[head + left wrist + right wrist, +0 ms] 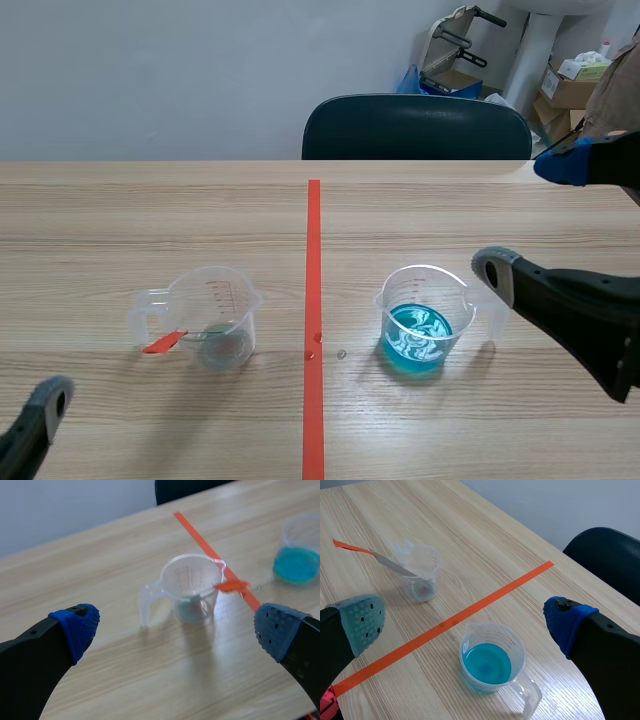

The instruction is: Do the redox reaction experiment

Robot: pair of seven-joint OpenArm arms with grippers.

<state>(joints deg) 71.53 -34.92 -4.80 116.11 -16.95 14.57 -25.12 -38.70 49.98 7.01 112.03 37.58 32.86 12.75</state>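
Black and spread wide, the right end effector [465,624] has the beaker of blue liquid [487,665] just ahead between its fingers [360,627], handle [529,696] turned toward that arm; the left end effector [176,627], also wide open, faces the clear beaker [190,587], well apart on the tabletop [100,555].

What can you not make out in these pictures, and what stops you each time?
Scale marks on the clear cup: scene view, too small to read.
What lies in its bottom: left wrist view, blurred.
A speck beside the red tape: scene view, too small to name.
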